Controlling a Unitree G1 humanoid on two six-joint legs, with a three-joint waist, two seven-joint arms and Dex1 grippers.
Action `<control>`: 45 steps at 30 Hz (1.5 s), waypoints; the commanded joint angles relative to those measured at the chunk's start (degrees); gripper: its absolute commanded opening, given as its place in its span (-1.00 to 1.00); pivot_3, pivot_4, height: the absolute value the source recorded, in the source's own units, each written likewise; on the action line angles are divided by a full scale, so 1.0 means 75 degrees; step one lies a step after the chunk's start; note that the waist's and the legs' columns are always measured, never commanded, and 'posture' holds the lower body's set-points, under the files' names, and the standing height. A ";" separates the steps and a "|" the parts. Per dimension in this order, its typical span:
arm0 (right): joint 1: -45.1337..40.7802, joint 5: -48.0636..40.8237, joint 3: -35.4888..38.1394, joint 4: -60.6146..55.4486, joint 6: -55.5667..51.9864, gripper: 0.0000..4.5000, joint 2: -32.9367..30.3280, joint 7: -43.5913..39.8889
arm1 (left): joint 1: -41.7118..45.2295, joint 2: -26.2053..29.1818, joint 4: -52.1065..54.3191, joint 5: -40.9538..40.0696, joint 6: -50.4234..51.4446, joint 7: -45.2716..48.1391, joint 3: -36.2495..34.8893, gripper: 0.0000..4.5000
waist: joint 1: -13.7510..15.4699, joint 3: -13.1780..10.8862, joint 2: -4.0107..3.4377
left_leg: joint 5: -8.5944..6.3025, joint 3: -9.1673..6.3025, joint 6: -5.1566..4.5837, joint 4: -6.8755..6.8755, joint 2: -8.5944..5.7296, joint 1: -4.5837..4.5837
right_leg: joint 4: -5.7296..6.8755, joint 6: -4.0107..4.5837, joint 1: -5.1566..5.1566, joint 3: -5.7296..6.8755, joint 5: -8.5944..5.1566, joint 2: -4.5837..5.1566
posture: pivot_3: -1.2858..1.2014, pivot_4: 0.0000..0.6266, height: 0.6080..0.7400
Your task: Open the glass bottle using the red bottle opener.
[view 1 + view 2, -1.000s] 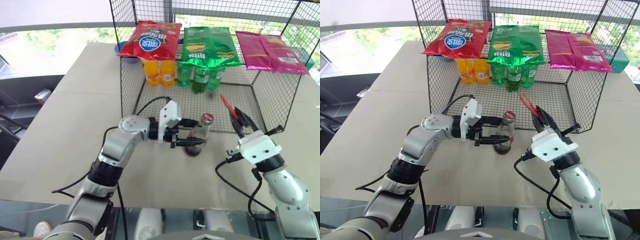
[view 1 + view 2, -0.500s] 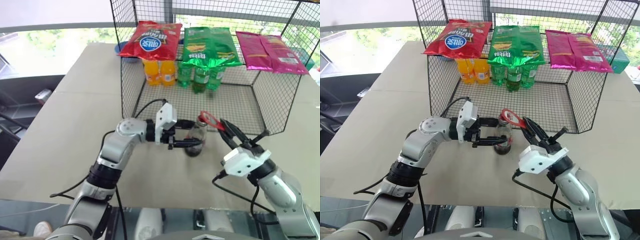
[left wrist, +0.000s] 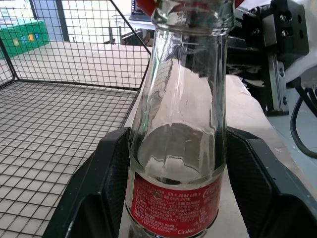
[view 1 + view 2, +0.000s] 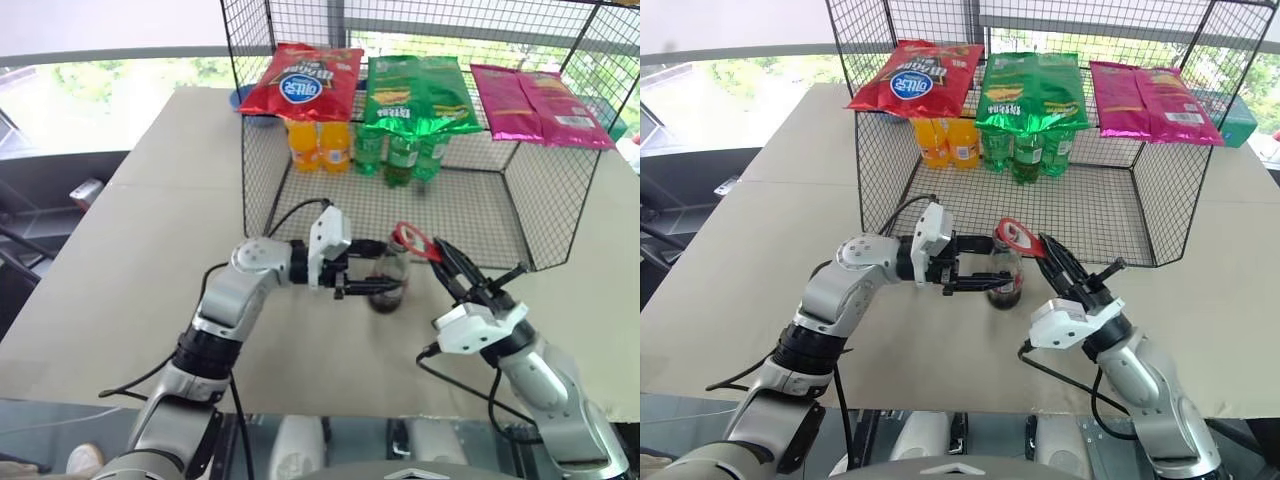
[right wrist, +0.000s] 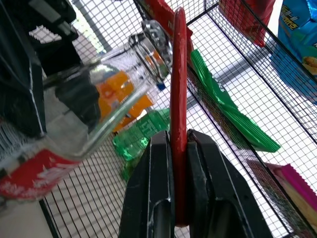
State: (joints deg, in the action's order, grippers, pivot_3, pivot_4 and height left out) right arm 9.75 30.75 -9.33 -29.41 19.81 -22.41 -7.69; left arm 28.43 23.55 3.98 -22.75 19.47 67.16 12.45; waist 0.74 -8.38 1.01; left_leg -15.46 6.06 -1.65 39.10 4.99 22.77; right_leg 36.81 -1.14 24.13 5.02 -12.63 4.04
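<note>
Lowered leftward, right pincer [image 4: 1045,248] clamps the red bottle opener [image 4: 1013,233] at the glass bottle [image 4: 1005,280], gripped by left pincer [image 4: 975,268].

Red opener [image 4: 1018,234], clear bottle [image 4: 1005,277]

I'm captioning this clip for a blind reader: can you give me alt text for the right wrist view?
The right gripper pinches the red bottle opener edge-on between its two black fingers, with its far end beside the top of the glass bottle. The left gripper holds that bottle, and beyond stands a wire mesh rack with snack bags and drink bottles.
</note>
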 commanded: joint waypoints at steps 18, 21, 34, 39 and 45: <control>-0.0320 0.0872 -0.0717 0.1062 0.1016 -1.00 0.0249 0.0752 | -0.0029 0.0068 0.0424 -0.0054 0.0226 -0.0148 -0.0039 0.21 | -0.0006 0.0001 0.0000 | 0.0000 -0.0002 0.0000 0.0000 0.0001 -0.0002 | 0.0001 0.0000 0.0000 -0.0005 0.0000 0.0000 | 0.03 -0.52 1.00; -0.0239 0.1119 -0.0759 0.1264 0.1101 -1.00 0.0106 0.0778 | -0.0032 0.0106 0.0449 -0.0018 0.0260 -0.0145 -0.0008 0.21 | -0.0006 0.0001 0.0000 | 0.0000 -0.0001 0.0000 0.0000 0.0000 -0.0002 | 0.0001 0.0000 0.0000 -0.0005 0.0000 0.0000 | 0.03 -0.52 1.00; -0.0364 0.1115 -0.0855 0.1253 0.1031 -1.00 0.0182 0.0700 | 0.0024 0.0135 0.0413 0.0022 0.0266 -0.0170 0.0034 0.21 | -0.0006 0.0002 -0.0002 | 0.0000 -0.0001 0.0000 0.0000 0.0000 -0.0004 | 0.0001 0.0000 -0.0001 -0.0006 0.0000 0.0001 | 0.03 -0.52 1.00; -0.0400 0.1443 -0.0796 0.1516 0.0976 -1.00 -0.0015 0.0761 | 0.0028 0.0135 0.0435 0.0008 0.0283 -0.0171 0.0045 0.21 | -0.0007 0.0009 -0.0004 | 0.0000 -0.0002 0.0000 0.0000 0.0001 -0.0012 | 0.0001 0.0003 -0.0007 -0.0004 -0.0002 0.0001 | 0.03 -0.52 1.00; -0.0460 0.1261 -0.0489 0.1236 0.0897 -1.00 -0.0677 0.0308 | 0.0034 0.0131 0.0383 0.0044 0.0260 -0.0175 0.0050 0.21 | -0.0007 0.0033 -0.0010 | 0.0000 -0.0002 0.0000 0.0000 0.0000 -0.0017 | 0.0001 0.0007 -0.0013 -0.0008 -0.0004 0.0001 | 0.03 -0.52 1.00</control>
State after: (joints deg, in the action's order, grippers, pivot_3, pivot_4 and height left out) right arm 4.58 37.99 -10.95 -21.97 26.46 -25.52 -0.04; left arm 28.05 24.93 5.85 -22.51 21.47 66.56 12.07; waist 0.69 -8.13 0.93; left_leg -15.46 6.04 -1.65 39.10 4.99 22.64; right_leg 36.82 -1.08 24.03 4.94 -12.66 4.04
